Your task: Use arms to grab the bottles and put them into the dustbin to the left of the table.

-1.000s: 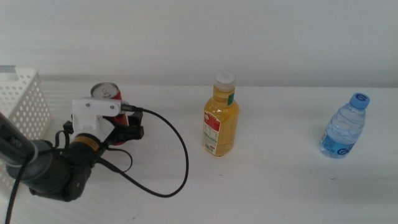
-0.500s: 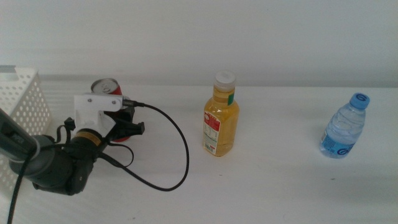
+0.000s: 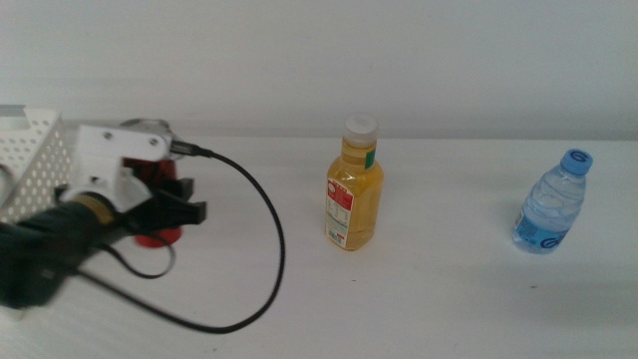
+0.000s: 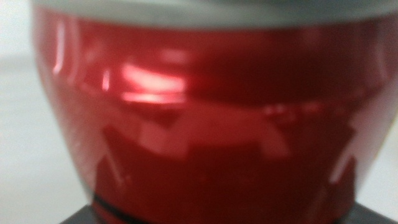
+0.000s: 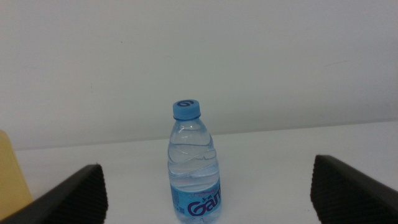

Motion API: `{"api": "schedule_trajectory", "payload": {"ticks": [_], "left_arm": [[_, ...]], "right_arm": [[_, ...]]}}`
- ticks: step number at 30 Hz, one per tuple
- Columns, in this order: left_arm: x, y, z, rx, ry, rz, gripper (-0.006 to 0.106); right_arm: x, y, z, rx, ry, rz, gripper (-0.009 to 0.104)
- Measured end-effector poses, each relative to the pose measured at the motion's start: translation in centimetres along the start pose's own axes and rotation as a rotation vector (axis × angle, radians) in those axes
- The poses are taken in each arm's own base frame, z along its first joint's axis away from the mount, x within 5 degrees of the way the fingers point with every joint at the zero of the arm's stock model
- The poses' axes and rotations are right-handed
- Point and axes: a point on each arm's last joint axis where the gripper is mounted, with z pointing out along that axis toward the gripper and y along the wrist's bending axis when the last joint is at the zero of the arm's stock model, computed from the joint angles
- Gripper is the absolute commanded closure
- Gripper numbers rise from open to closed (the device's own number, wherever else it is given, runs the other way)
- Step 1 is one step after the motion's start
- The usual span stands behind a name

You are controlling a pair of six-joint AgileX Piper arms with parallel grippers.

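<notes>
Can (image 4: 199, 124) hard against left hand (image 3: 169, 204)

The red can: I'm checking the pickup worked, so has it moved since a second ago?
Yes. The red can, gripped in the left claw, has shifted left toward the dustbin, away from the unmoved juice bottle.
</notes>
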Motion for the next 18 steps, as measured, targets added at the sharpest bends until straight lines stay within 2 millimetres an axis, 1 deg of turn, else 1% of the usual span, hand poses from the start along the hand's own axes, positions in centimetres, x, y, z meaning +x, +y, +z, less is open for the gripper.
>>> {"api": "schedule_trajectory", "payload": {"ticks": [3,4,6,8,9,11,13,16,18], "left_arm": [[-2.4,0.0,-4.1,-0.024,0.137,0.021,0.102],[-3.5,0.1,-5.5,-0.039,0.177,0.036,0.102],[-5.7,1.0,-7.8,-0.094,0.255,0.063,0.102],[-7.7,2.7,-9.7,-0.168,0.338,0.073,0.102],[-8.4,3.5,-10.3,-0.197,0.375,0.075,0.102],[-9.7,5.8,-11.3,-0.249,0.469,0.075,0.102],[-10.7,7.9,-11.9,-0.264,0.530,0.055,0.102],[-12.0,11.2,-12.3,-0.264,0.578,0.042,0.102],[-12.2,13.6,-11.9,-0.264,0.608,0.019,0.102]], "right_arm": [[0.0,0.0,0.0,0.000,0.000,0.000,0.008],[0.0,0.0,0.0,0.000,0.000,0.000,0.008],[0.0,0.0,0.0,0.000,0.000,0.000,0.008],[0.0,0.0,0.0,0.000,0.000,0.000,0.008],[0.0,0.0,0.0,0.000,0.000,0.000,0.008],[0.0,0.0,0.0,0.000,0.000,0.000,0.008],[0.0,0.0,0.0,0.000,0.000,0.000,0.008],[0.0,0.0,0.0,0.000,0.000,0.000,0.008],[0.0,0.0,0.0,0.000,0.000,0.000,0.008]]}}
